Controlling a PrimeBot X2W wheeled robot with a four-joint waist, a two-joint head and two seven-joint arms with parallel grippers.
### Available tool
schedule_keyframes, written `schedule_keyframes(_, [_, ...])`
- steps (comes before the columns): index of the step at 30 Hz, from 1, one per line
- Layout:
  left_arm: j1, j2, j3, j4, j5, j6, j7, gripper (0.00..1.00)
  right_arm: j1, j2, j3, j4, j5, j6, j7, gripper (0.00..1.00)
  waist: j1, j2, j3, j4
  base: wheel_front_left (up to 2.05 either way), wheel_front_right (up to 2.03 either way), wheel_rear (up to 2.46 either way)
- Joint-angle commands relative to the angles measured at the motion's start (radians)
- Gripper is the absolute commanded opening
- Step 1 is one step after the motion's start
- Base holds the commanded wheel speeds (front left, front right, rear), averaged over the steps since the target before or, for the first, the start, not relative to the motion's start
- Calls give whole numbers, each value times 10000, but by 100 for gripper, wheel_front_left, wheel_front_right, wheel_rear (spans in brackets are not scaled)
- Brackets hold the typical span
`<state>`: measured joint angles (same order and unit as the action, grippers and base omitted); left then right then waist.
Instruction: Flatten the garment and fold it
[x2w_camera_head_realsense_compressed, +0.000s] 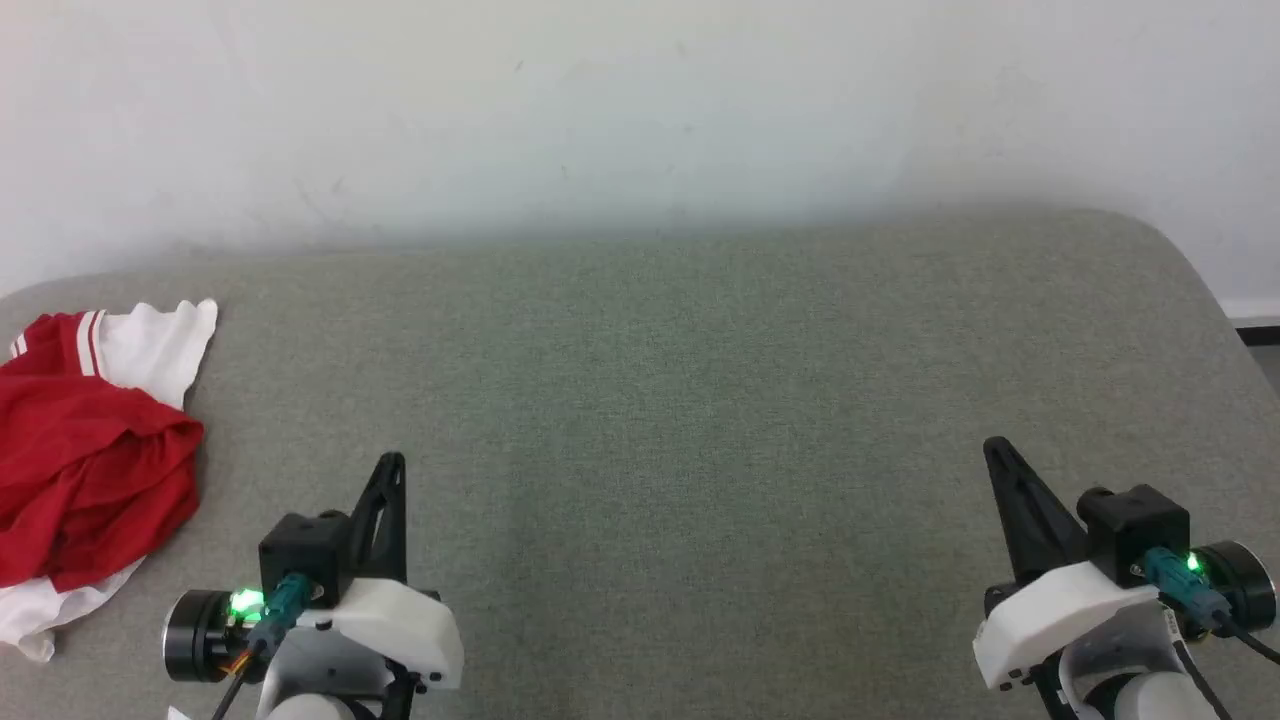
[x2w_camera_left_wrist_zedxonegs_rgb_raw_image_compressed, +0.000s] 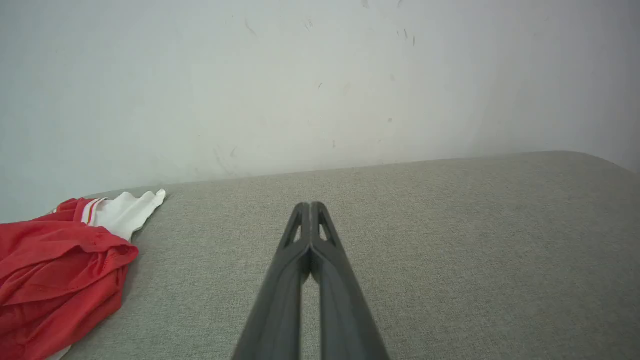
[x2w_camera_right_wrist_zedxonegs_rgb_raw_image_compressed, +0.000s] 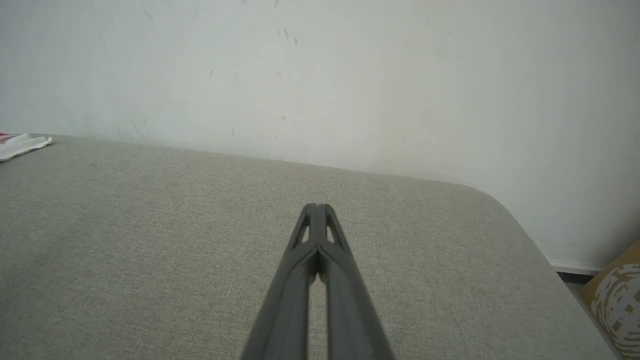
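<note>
The garment (x2w_camera_head_realsense_compressed: 95, 450) lies crumpled at the left side of the grey fabric surface (x2w_camera_head_realsense_compressed: 680, 400), and its left part seems cut off by the picture edge. The left gripper (x2w_camera_head_realsense_compressed: 393, 465) and right gripper (x2w_camera_head_realsense_compressed: 995, 450) hover at the near side, both clenched, fingers pressed together and grasping nothing.

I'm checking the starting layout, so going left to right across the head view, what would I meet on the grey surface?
Crumpled red-and-white garment at the left edge → left gripper, shut → right gripper, shut.
</note>
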<state>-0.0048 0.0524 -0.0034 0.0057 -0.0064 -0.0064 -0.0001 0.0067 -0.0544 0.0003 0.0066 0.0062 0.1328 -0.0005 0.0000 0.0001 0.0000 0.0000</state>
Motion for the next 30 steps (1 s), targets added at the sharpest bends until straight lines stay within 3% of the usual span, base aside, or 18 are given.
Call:
schedule_keyframes(1, [48, -22, 34, -57, 64, 64, 1, 0, -67, 42, -3, -66, -62, -21, 5, 0, 0, -1, 0, 0, 0, 0, 0])
schedule_keyframes(29, [48, -22, 34, -57, 64, 64, 1, 0, -67, 42, -3, -66, -62, -21, 5, 0, 0, -1, 0, 0, 0, 0, 0])
schedule_keyframes(30, [0, 2, -3, 4, -2, -1, -1, 100, 0, -2, 0, 6, 3, 0, 0, 100, 0, -1, 0, 0, 0, 0, 0])
